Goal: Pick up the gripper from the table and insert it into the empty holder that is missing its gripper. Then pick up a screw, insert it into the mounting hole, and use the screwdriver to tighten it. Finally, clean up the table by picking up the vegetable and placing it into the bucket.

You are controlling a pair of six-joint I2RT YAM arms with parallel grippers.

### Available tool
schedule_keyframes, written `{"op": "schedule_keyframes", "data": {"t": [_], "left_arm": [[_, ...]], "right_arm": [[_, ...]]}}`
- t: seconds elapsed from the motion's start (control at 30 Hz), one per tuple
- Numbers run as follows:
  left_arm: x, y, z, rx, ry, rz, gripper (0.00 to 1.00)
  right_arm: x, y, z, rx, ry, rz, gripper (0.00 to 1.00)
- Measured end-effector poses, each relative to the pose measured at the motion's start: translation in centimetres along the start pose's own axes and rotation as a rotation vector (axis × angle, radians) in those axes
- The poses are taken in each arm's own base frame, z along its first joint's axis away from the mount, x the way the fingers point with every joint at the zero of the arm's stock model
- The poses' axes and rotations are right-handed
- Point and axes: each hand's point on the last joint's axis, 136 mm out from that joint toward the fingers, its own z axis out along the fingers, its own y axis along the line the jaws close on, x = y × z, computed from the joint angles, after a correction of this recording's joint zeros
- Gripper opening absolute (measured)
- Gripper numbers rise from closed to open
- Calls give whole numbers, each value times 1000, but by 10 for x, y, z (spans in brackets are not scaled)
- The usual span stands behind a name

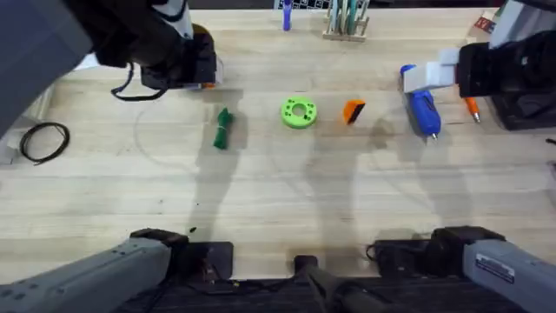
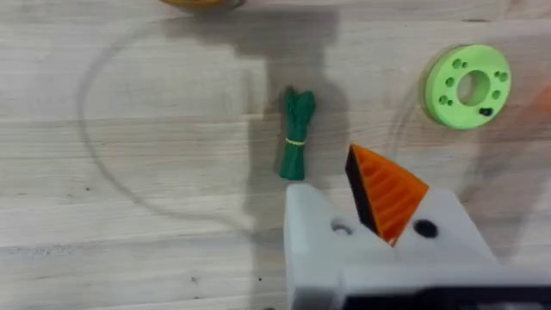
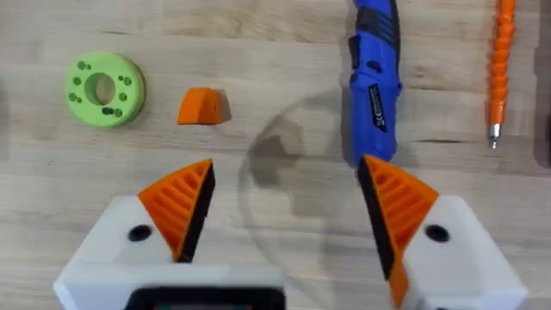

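The orange gripper (image 1: 353, 111) (image 3: 203, 106) lies on the table between the lime-green disc and the blue screwdriver (image 1: 423, 109) (image 3: 375, 82). My left gripper (image 2: 334, 185) (image 1: 195, 65) is shut. One finger is a bare white holder (image 2: 312, 232) with its mounting hole (image 2: 342, 228). The other finger carries an orange tip. It hovers near the vegetable (image 2: 297, 133) (image 1: 223, 129). My right gripper (image 3: 288, 198) (image 1: 430, 76) stands open and empty above the screwdriver. The bucket's rim (image 2: 202, 3) peeks out beyond the vegetable. No screw is clearly visible.
The lime-green disc (image 1: 298, 112) (image 2: 467, 86) lies mid-table, a dark speck in one hole. A thin orange pen-like tool (image 1: 472, 109) (image 3: 499, 65) lies right of the screwdriver. A black cable loop (image 1: 43, 141) sits far left. A rack (image 1: 347, 22) stands at the back edge.
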Motion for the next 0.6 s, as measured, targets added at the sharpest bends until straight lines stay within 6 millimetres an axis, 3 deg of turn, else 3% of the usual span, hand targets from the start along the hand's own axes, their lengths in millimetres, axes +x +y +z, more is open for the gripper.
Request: {"op": "schedule_keyframes", "data": {"t": [0.17,0.47,0.6], "left_arm": [[-2,-1,-14,10,-43,1,3],[-2,-1,-16,12,-52,3,9],[-2,0,-16,7,-53,5,640]], "right_arm": [[0,0,0,0,0,0,992],[0,0,0,0,0,0,994],[0,0,0,0,0,0,993]]}}
